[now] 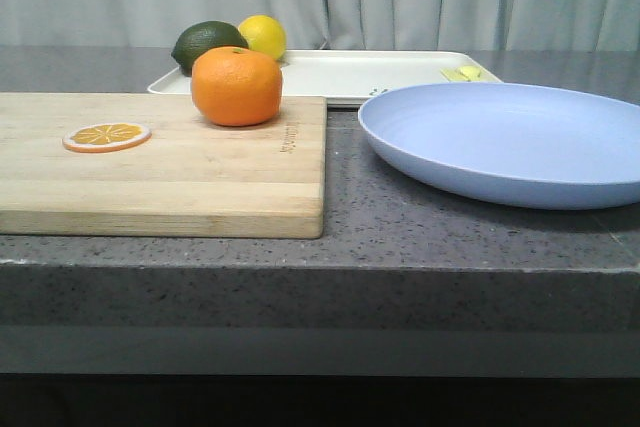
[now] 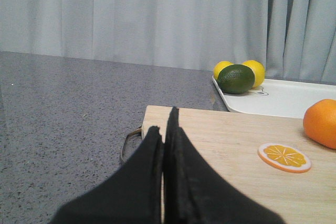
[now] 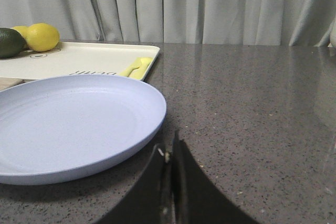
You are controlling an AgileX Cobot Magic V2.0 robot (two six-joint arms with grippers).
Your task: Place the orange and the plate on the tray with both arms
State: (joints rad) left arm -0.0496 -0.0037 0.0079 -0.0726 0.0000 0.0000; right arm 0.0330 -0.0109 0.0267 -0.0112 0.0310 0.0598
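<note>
A: Orange (image 1: pixel 236 86) first. Where does it sit?

B: On the wooden cutting board (image 1: pixel 160 162), at its far right part, upright with the green stem dimple on top. It is not on the tray (image 1: pixel 330 74).

A: Start from the left. What else is there?

B: A thin orange slice (image 1: pixel 106 136) lies flat on the board, left of the orange and apart from it. Behind the orange, at the tray's left end, a dark green fruit (image 1: pixel 208 44) and a yellow lemon (image 1: pixel 262 36) sit side by side, touching; the left wrist view shows a second yellow fruit (image 2: pixel 222 68) behind the green one.

A: So that end of the tray is taken?

B: Yes. The middle of the tray is bare, and small yellow-green marks show near its right end.

A: And the plate (image 1: pixel 510 142)?

B: To the right, on the dark speckled counter (image 1: pixel 340 207), beside the board and in front of the tray's right half, not on it. Nothing lies in it.

A: The arms?

B: Neither shows in the front view. The left gripper (image 2: pixel 166 135) hangs above the board's left end, its black fingers pressed together with nothing between them. The right gripper (image 3: pixel 169 153) is over the counter just beside the plate's right rim, fingers likewise closed on nothing.
</note>
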